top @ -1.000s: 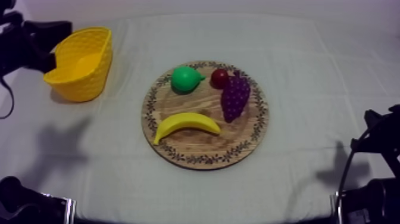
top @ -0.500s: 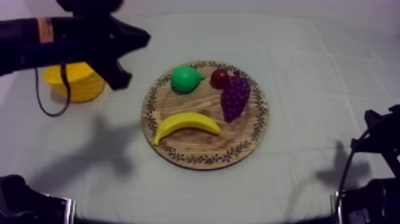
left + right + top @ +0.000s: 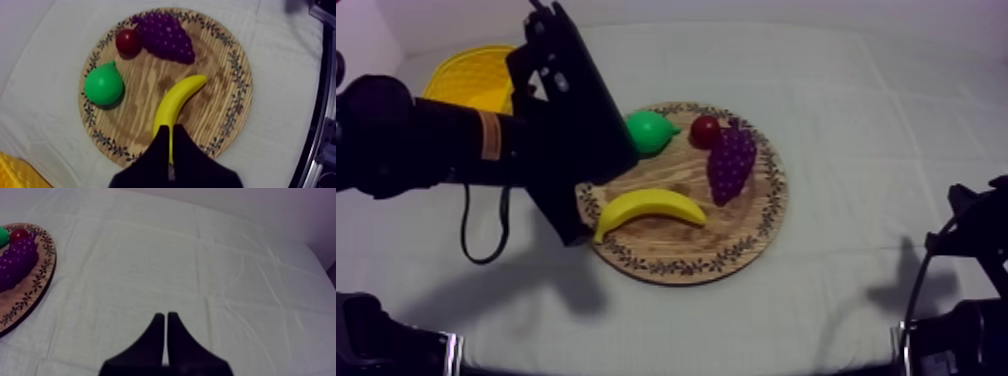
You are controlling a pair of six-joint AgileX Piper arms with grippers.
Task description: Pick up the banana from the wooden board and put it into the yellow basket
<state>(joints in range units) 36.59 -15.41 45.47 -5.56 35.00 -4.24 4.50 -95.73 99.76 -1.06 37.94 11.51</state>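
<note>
A yellow banana (image 3: pixel 648 209) lies on the near part of the round wooden board (image 3: pixel 681 264). My left arm reaches in from the left, and its gripper (image 3: pixel 579 228) is at the board's left rim, beside the banana's left end. In the left wrist view the banana (image 3: pixel 177 102) lies just beyond my left gripper (image 3: pixel 170 129), whose fingers lie together as a narrow wedge over its near end. The yellow basket (image 3: pixel 471 80) stands at the back left, partly hidden by the arm. My right gripper (image 3: pixel 165 317) is shut over bare cloth, right of the board (image 3: pixel 30 295).
On the board, a green pear (image 3: pixel 656 130) sits at the back left, a small red fruit (image 3: pixel 704 130) behind, and purple grapes (image 3: pixel 731 160) to the right. My right arm (image 3: pixel 966 300) rests at the table's right side.
My left arm has swung from the basket at the back left across to the board's left rim, over the banana's end. It now covers part of the basket. The right arm has not moved.
</note>
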